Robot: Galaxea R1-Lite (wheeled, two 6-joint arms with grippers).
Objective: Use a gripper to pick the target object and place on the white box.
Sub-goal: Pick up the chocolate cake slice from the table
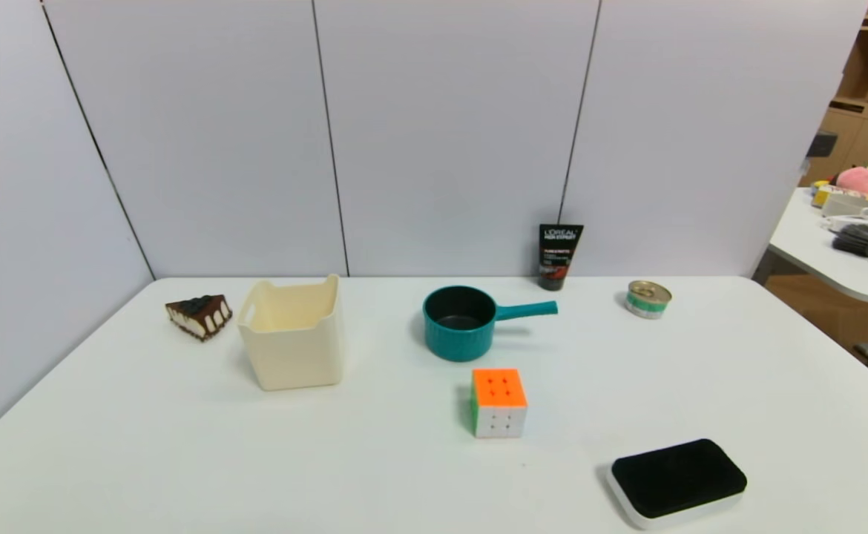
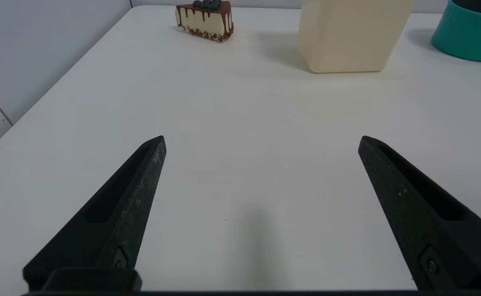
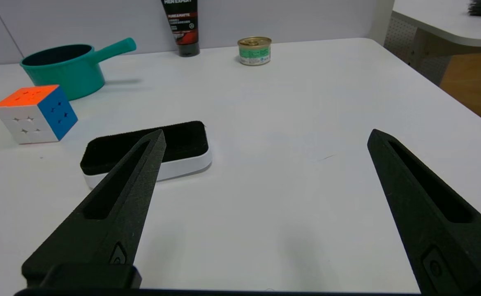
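The target object, a small chocolate-topped cake slice (image 1: 199,314), lies on the table at the far left, just left of the cream-white box (image 1: 293,332). The left wrist view shows the slice (image 2: 204,20) and the box (image 2: 352,37) far ahead of my left gripper (image 2: 262,140), which is open over bare table near the front with nothing between its fingers. My right gripper (image 3: 266,135) is open too, low over the front right of the table, nothing in it. Neither arm shows in the head view.
A teal saucepan (image 1: 462,322) stands right of the box, an orange-and-white puzzle cube (image 1: 498,402) in front of it. A black-topped pad (image 1: 676,480) lies front right. A black tube (image 1: 558,256) and a small tin (image 1: 648,298) stand at the back. Another table (image 1: 834,256) is far right.
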